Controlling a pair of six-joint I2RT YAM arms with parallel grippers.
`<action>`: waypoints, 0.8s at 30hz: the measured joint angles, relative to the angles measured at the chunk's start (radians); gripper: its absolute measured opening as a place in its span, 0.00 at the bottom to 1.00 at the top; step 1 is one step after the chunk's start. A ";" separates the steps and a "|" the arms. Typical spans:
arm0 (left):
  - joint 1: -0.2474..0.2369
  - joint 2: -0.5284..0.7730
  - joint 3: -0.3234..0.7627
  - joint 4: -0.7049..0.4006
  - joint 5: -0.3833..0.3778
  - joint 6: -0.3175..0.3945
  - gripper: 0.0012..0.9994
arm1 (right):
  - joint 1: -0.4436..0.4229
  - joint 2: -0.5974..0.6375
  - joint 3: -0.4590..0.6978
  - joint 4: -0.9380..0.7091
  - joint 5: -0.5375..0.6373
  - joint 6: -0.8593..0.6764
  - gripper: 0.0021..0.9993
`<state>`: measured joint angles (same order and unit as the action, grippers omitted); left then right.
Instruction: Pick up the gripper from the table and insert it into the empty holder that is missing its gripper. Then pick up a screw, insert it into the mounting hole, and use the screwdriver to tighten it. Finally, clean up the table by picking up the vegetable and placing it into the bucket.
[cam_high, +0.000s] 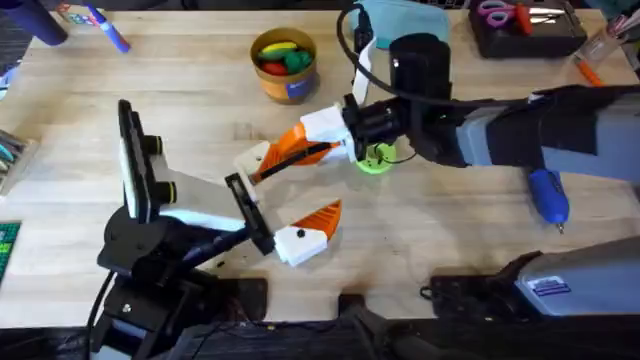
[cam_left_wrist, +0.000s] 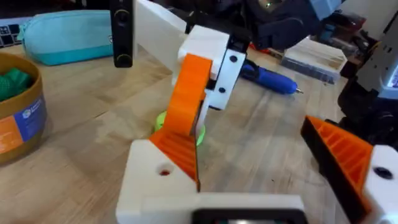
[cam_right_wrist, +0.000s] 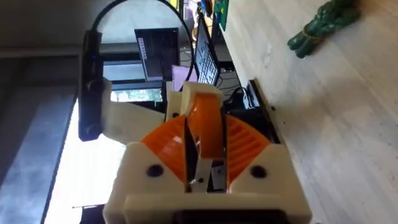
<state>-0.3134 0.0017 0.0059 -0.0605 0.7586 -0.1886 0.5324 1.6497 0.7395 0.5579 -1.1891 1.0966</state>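
Right end effector (cam_high: 262, 166) pinches a loose white-and-orange gripper part (cam_right_wrist: 205, 121) near counter (cam_high: 200, 100) centre. Vegetable (cam_high: 376, 159) sits under the left arm. Left end effector (cam_high: 318, 228) is spread, at 6 o'clock. Bucket (cam_high: 285, 66) at 12 o'clock; screwdriver (cam_high: 548, 194) at 3 o'clock, tip hard to make out.

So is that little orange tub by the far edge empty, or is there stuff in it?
Not empty. The bucket stands upright and open, with colourful toy pieces, yellow, red and green, sitting inside.

Right gripper (cam_high: 262, 163) fingers clamped — left gripper (cam_high: 318, 228) fingers apart.
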 joint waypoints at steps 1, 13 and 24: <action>0.000 0.000 0.000 0.000 0.000 0.000 0.99 | -0.005 0.000 0.000 0.000 -0.009 0.000 0.26; 0.000 0.000 0.000 0.000 0.000 0.000 0.99 | -0.015 0.000 0.000 -0.011 -0.043 -0.008 0.26; 0.000 0.000 0.000 0.000 0.000 -0.007 0.99 | -0.016 0.000 0.000 -0.023 -0.031 -0.016 0.01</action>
<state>-0.3134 0.0017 0.0059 -0.0608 0.7586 -0.1952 0.5159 1.6497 0.7395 0.5346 -1.2202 1.0804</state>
